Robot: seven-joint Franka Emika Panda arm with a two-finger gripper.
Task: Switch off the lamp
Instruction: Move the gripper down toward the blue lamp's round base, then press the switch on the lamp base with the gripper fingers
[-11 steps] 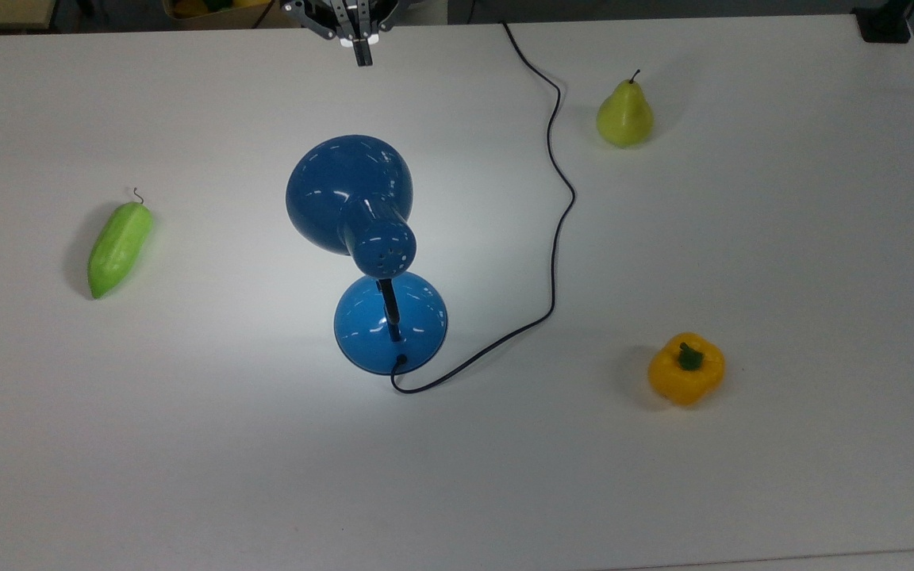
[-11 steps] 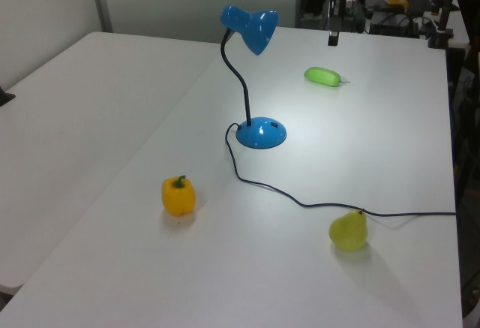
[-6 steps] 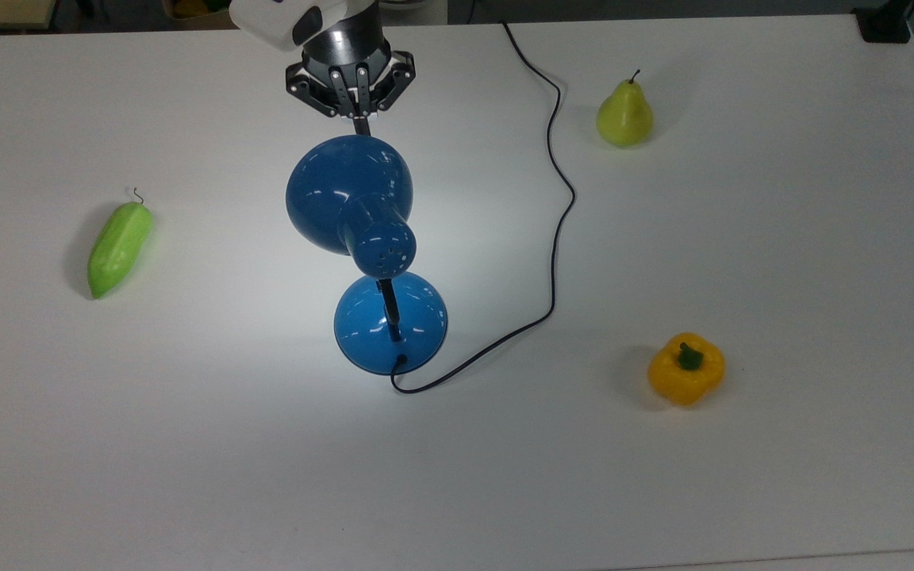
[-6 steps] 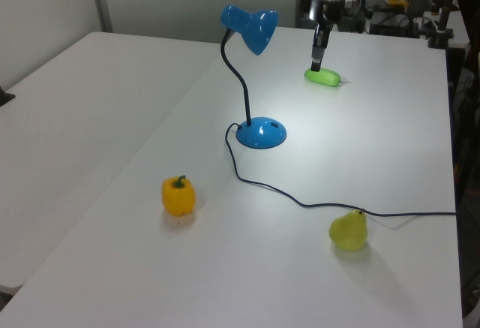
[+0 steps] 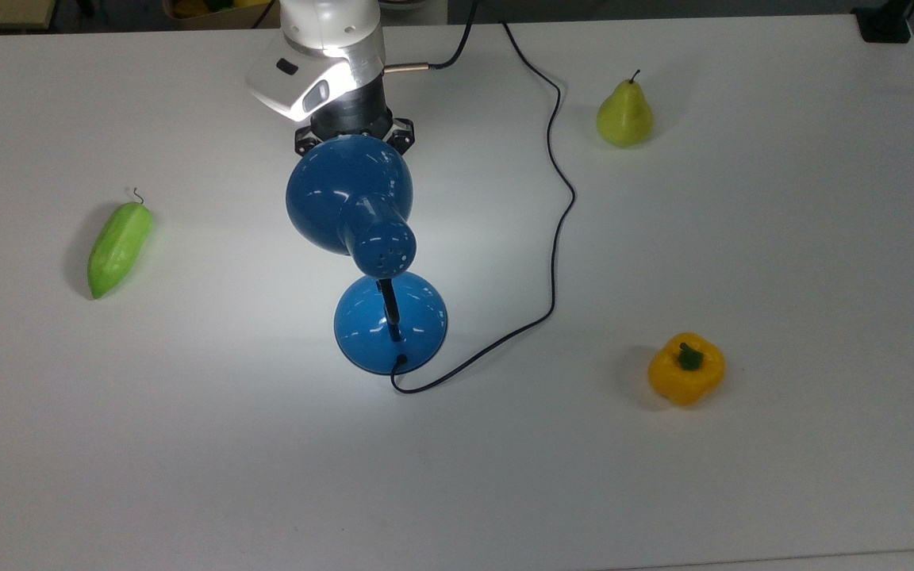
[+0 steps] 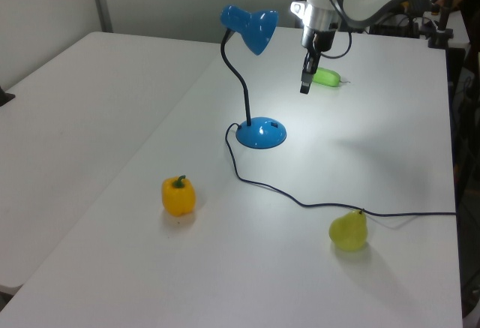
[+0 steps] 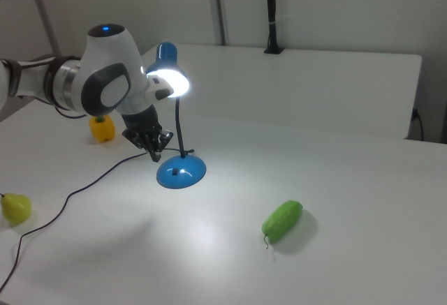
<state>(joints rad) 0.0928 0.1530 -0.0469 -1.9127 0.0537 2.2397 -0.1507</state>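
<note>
Tool [image 6: 306, 86] fingers are pointing down, pressed together and holding nothing, hanging above the white tabletop [image 5: 743, 262] beside the lamp's shade. One lamp [image 5: 350, 198] is standing mid-tabletop, glossy blue, with dome shade, thin black neck, round base and its bulb glowing; a black cord [image 5: 556, 230] is snaking away. Three smooth fruits are lying apart: one green cucumber [image 5: 118, 247], one pear [image 5: 624, 115], one yellow pepper [image 5: 686, 369].
</note>
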